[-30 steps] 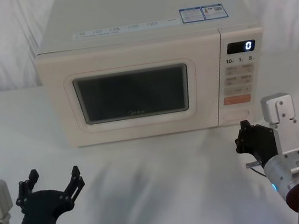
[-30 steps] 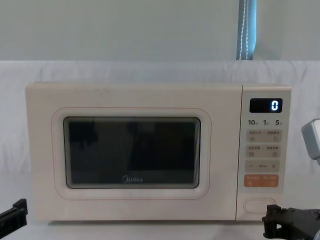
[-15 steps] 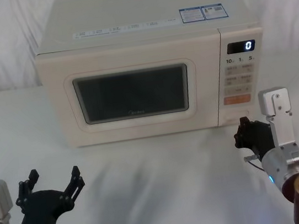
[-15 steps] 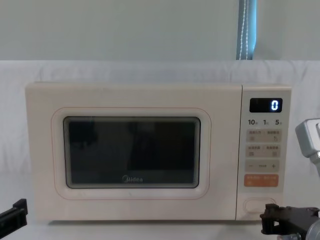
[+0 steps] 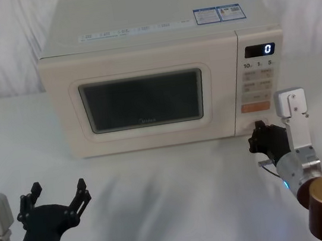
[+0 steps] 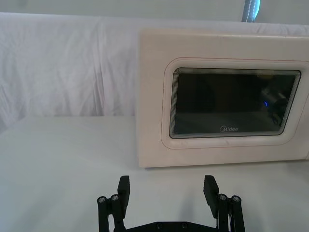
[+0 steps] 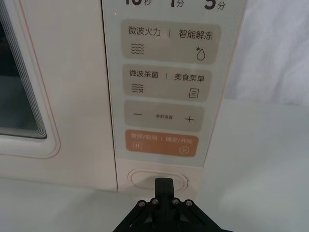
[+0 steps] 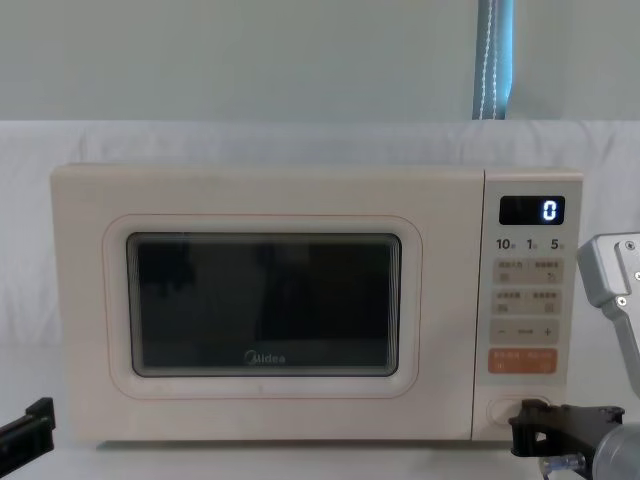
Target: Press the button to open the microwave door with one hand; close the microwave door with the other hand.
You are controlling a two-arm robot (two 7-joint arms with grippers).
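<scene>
Item: my right gripper point(image 7: 163, 181), lower centre of the right wrist frame, fingers pressed together into one blunt tip, aimed at the button point(image 7: 145, 177) at the control panel's foot, so a single point can push it.

Item: the microwave door point(image 5: 140, 102), centre of head frame, shut.

Item: my left gripper point(image 5: 53, 197), lower left, spread and parked, likely kept for closing.

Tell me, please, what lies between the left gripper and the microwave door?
Only bare white tabletop separates the left gripper from the microwave door, as the left wrist view shows.
</scene>
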